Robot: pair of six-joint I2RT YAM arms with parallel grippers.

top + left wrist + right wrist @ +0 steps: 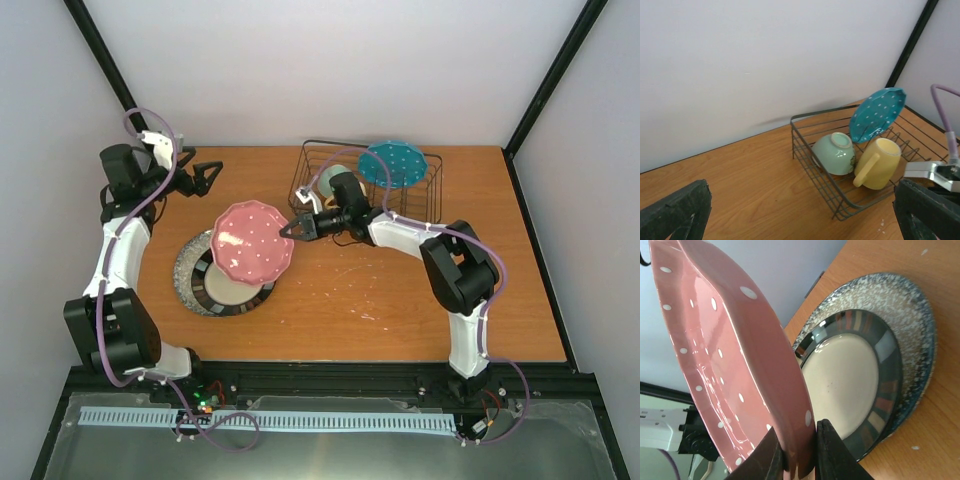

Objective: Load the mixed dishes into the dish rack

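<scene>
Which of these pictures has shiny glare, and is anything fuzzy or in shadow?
Right wrist view: pale streaks of glare run along the glossy pink plate. Left wrist view: the near fingers are dark and soft-edged, the dish rack sharp, with a faint shadow on the wall behind. Top view: white glare on the pink plate, soft shadows.

Robot lab test cell, not a kitchen: bare white wall panels (350,60) and black frame posts (555,75) box in one wooden bench (400,300). Left arm (120,250) and right arm (450,270) are bolted to a black rail (330,380) at its near edge. Only household items are a wire dish rack (436,195) and crockery, in the rack and outside it.
</scene>
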